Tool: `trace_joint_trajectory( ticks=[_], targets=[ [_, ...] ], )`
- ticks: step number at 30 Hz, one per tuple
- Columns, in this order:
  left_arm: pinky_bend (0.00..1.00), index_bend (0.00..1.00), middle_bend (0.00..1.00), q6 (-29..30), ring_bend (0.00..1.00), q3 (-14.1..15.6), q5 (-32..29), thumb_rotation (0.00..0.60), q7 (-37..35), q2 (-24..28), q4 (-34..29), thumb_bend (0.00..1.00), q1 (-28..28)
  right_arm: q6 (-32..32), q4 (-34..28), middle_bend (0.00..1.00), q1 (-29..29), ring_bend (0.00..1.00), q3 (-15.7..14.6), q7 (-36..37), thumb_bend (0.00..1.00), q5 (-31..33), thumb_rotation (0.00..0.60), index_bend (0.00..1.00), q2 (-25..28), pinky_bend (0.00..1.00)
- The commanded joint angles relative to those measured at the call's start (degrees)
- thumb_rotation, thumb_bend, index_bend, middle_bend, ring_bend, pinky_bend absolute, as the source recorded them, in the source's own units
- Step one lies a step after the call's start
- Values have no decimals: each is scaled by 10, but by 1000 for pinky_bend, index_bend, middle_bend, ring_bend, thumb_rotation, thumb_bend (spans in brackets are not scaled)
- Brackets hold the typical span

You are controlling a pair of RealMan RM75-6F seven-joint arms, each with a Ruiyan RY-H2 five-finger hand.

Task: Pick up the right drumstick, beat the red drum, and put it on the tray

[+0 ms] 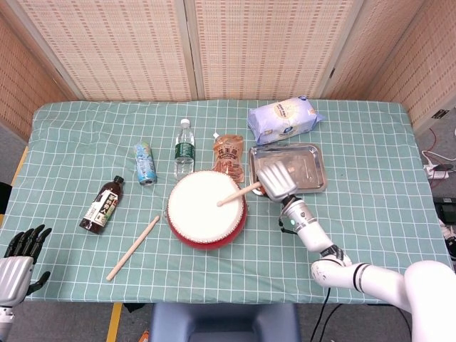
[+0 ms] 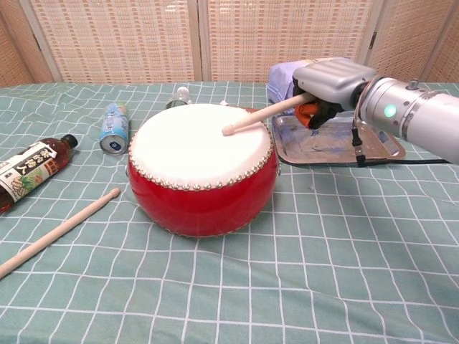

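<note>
The red drum [image 1: 206, 210] [image 2: 203, 172] with a white skin sits mid-table. My right hand [image 1: 278, 180] [image 2: 330, 80] grips the right drumstick [image 1: 239, 193] [image 2: 262, 114] just right of the drum, above the front left part of the metal tray [image 1: 309, 168] [image 2: 373, 147]. The stick slopes down to the left and its tip touches the drum skin right of centre. My left hand [image 1: 20, 251] hangs with fingers apart over the table's front left corner, holding nothing.
A second drumstick [image 1: 133, 248] [image 2: 57, 233] lies left of the drum. Behind are a dark bottle [image 1: 102, 204] [image 2: 29, 170], a can [image 1: 144, 163] [image 2: 115, 128], a water bottle [image 1: 184, 148], a snack pouch [image 1: 229, 154] and a white bag [image 1: 284, 120].
</note>
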Motion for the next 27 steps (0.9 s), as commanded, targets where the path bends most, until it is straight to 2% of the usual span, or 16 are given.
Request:
trace_joint_trajectory(
  ticks=[1,3,5,8,12,19,24,27],
  targets=[
    [32,65,4,0,0,0,0,600,0,1,0,223,0,66,-19,1000,-33,1000,60,272,859,-21,600,1000,-33,1000],
    [32,65,4,1,0,0,0,600,0,1,0,224,1,81,-19,1000,-44,1000,81,366,859,-33,600,1000,-38,1000],
    [32,64,4,1,0,1,0,600,0,1,0,223,1,81,-17,1000,-48,1000,90,413,859,-36,600,1000,-37,1000],
    [32,65,3,0,0,0,1,600,1,1,0,223,0,71,-19,1000,-50,1000,90,434,859,-39,600,1000,-30,1000],
    [32,65,4,1,0,0,3,600,3,1,-3,222,-1,37,-9,1000,-38,1000,59,350,859,-46,600,1000,-12,1000],
    [32,65,4,0,0,0,1,600,6,1,-5,222,-1,4,14,1000,-8,1000,2,119,859,-50,600,1000,-2,1000],
    [32,65,4,-2,0,0,-1,600,5,0,-3,224,-1,-13,44,1000,3,1000,-24,18,859,-46,600,1000,-10,1000],
    [32,65,4,-4,0,0,-1,600,5,0,-2,224,-1,-18,50,1000,4,1000,-27,-11,858,-36,600,1000,-14,1000]
  ],
)
